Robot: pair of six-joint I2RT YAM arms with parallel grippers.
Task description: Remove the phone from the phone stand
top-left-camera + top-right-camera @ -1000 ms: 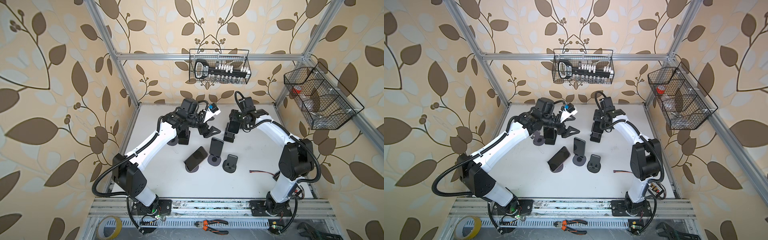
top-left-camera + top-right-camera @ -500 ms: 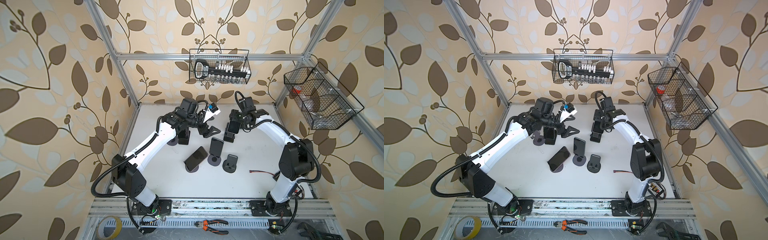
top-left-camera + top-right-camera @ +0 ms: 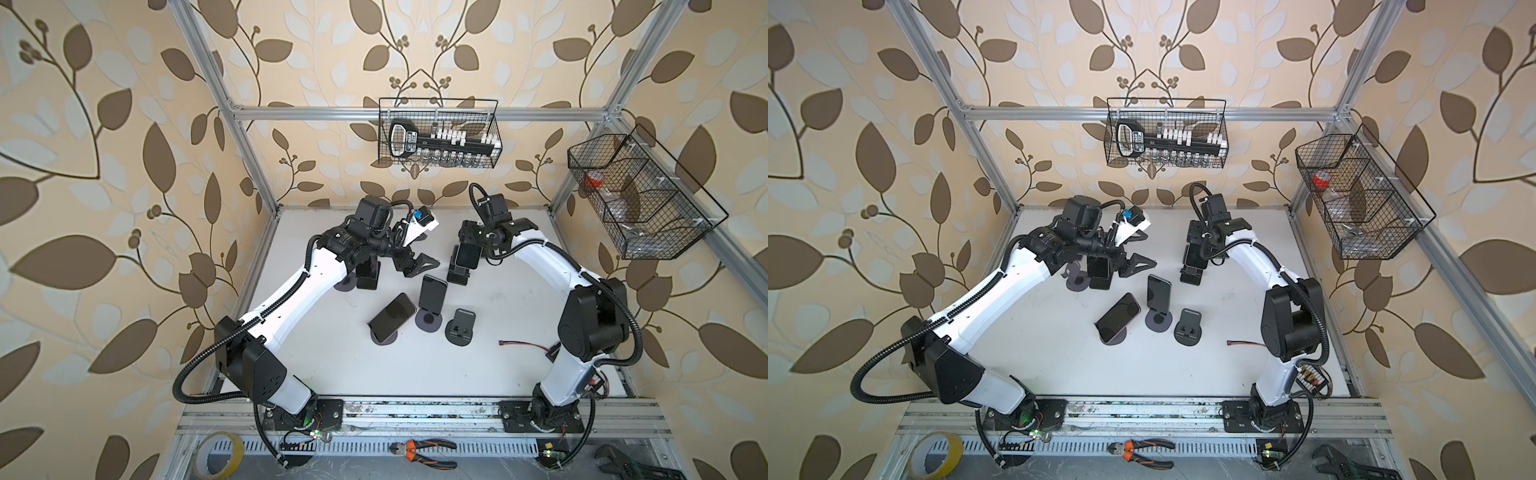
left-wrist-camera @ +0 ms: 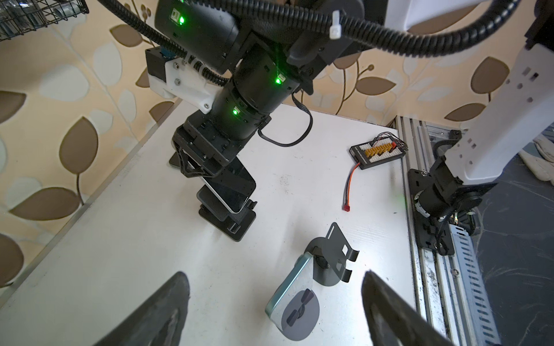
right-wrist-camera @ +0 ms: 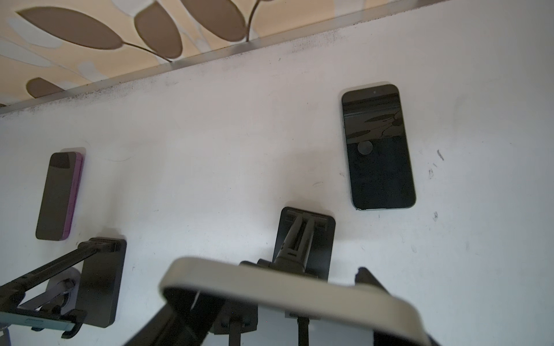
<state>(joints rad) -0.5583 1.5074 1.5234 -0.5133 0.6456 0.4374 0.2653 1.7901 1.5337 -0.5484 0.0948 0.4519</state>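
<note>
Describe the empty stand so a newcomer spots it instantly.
On the white table, find the three stands midway between the arms. The empty stand is nearest the right arm's base; unlike its two neighbours, it holds no phone.

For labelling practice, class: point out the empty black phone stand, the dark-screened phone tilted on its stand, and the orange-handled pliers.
empty black phone stand (image 3: 465, 318), in a top view, on its backrest.
dark-screened phone (image 3: 393, 315), in a top view, mid-screen.
orange-handled pliers (image 3: 432, 444), in a top view, on one handle.
</note>
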